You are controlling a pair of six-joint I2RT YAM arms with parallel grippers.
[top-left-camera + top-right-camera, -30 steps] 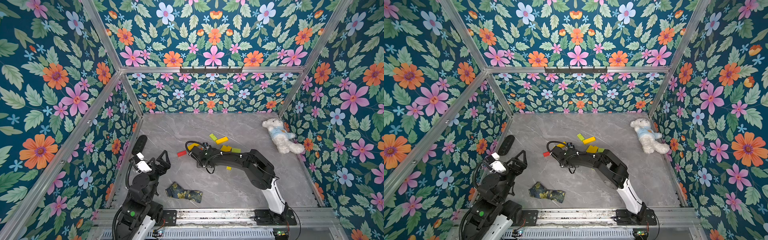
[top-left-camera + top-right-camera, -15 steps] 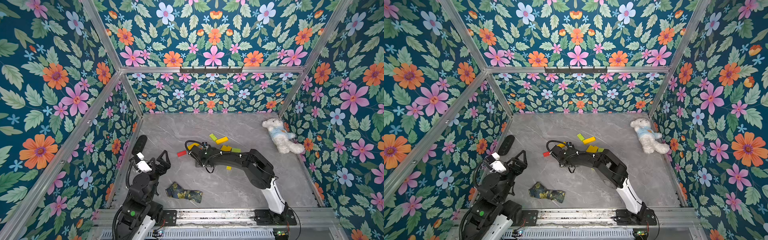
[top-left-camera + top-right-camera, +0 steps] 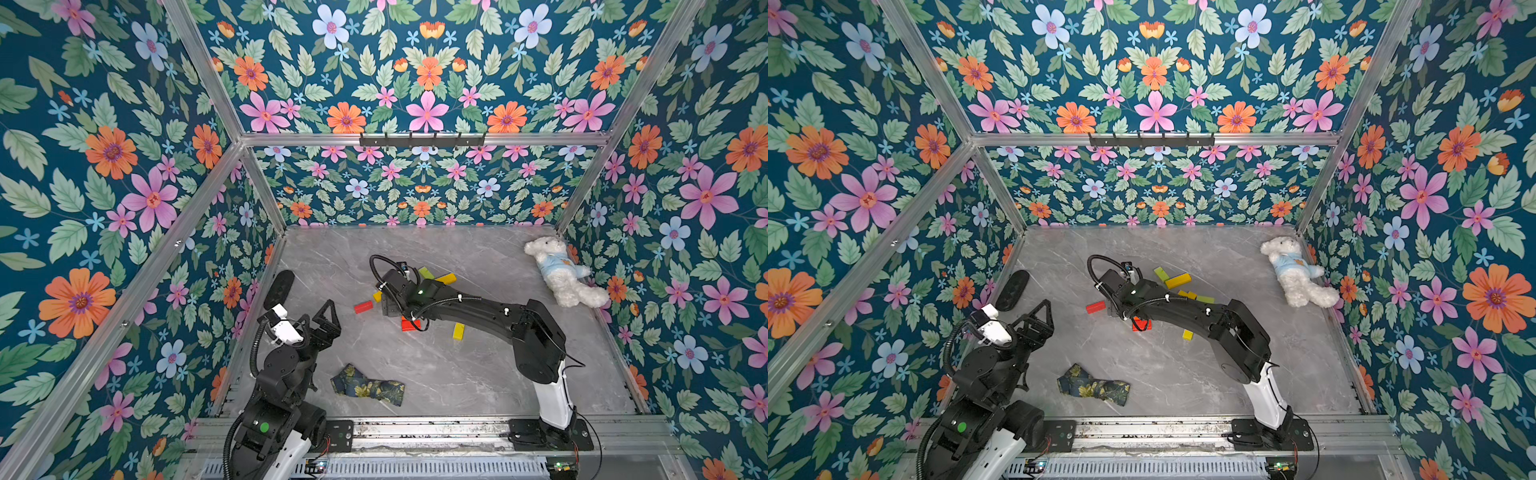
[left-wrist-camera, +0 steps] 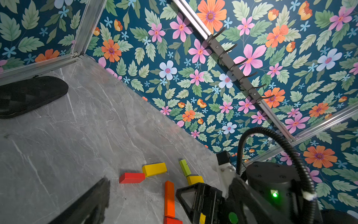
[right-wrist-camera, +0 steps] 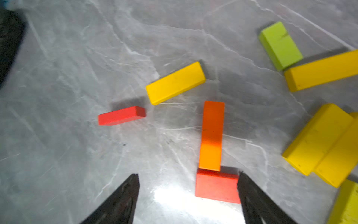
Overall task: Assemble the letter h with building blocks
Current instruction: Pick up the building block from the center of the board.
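Blocks [image 3: 1177, 281] lie loose around the tabletop's [image 3: 457, 374] middle. Right claw [image 5: 188, 174] hangs low over them, jaws wide apart and gripping nothing. A short red block [image 5: 217, 186] lies flat on the tabletop below the jaws, clear of both fingers. An orange bar [image 5: 212, 135] butts end-on against that block's long side. Beyond it lie a yellow bar [image 5: 175, 83] and a red bar [image 5: 122, 115], corners almost meeting. A lime block [image 5: 280, 45] sits just beside an amber bar [image 5: 321, 70], and two yellow bars [image 5: 319, 139] lie side by side, touching.

Left claw [image 4: 142, 187] is raised near the left edge, jaws spread fully, empty.

Teddy [image 3: 561, 270] lies in the far right corner; the mark on its blue shirt is too small to read. Cloth [image 3: 368, 386] lies crumpled toward the near edge, and a black sole [image 3: 278, 289] rests at the left edge.
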